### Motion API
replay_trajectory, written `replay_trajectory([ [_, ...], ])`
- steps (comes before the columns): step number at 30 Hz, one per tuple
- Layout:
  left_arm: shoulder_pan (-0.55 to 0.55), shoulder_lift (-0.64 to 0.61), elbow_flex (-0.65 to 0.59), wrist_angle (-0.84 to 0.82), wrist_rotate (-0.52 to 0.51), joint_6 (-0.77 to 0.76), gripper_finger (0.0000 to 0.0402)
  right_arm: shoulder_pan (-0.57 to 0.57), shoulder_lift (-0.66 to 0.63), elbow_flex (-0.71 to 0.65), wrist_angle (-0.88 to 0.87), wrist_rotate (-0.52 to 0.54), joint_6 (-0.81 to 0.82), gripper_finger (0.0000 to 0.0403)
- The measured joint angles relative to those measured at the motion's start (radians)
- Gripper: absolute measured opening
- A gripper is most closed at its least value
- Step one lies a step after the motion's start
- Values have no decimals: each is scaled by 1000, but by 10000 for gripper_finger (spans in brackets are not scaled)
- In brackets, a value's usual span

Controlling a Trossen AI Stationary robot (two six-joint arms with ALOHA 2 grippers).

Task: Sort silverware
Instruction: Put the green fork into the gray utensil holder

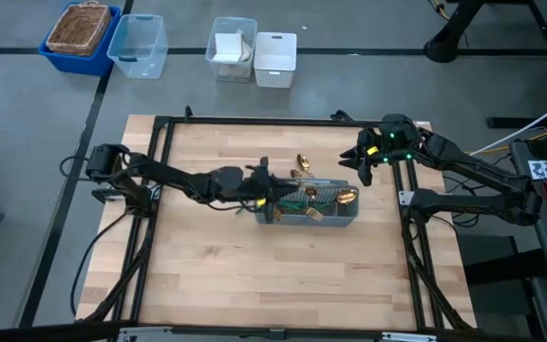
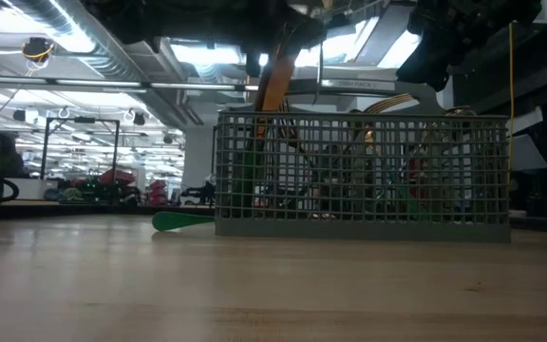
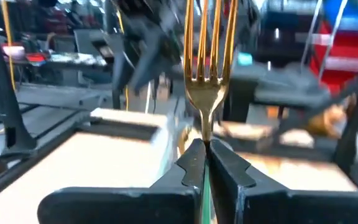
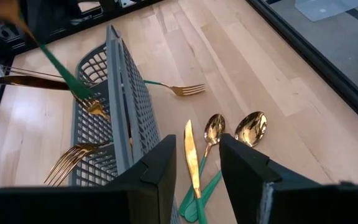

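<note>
- Closest to the left wrist camera, the left gripper [image 3: 202,163] has its two dark fingers [image 3: 229,168] pinched together on the neck of a gold fork [image 3: 205,65]; the tines stand upright above the fingertips, and a sliver of green handle shows between the fingers
- From above, that left gripper [image 1: 266,190] sits over the caddy's [image 1: 345,219] left end, its arm stretching across the wooden table [image 1: 254,285] from the left
- Grey mesh, the caddy rests near the table's middle; forks lean inside it with gold tines pointing out, among them a fork with a green handle [image 4: 73,78] slanting into one compartment and a gold fork head [image 4: 73,158] showing inside the caddy
- Beside the caddy, on its far side in the high view, loose silverware lies flat on the wood: a gold knife [image 4: 191,158], two gold spoons [image 4: 214,132] [image 4: 252,129] with green handles, and a green-handled fork [image 4: 182,89] further along the caddy's side
- At table height, a green handle [image 2: 180,221] pokes out flat past the caddy's left end
- Right of the caddy and a little beyond it, the right gripper [image 1: 362,161] hovers over the table; its fingers [image 4: 244,168] stand well apart with nothing between them
- Beyond the table, past the caddy's far side, bins sit on the floor: a blue bin with a woven basket [image 1: 79,28], a clear tub [image 1: 139,45] and two white containers [image 1: 254,55]
</note>
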Motion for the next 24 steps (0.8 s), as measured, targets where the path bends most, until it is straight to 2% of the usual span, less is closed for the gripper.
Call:
replay_trajectory([
  [4,-17,0,0,-75,0,55,6,0,0,0,0,0,0,122],
  [10,-18,0,0,-107,-4,26,13,0,0,0,0,0,2,122],
  [16,-8,0,0,-130,-12,-105,60,0,0,0,0,0,3,122],
  [20,-8,0,0,-126,-12,-101,88,0,0,0,0,0,4,122],
  [24,-11,-7,0,-108,-12,-67,99,0,0,0,0,0,4,122],
])
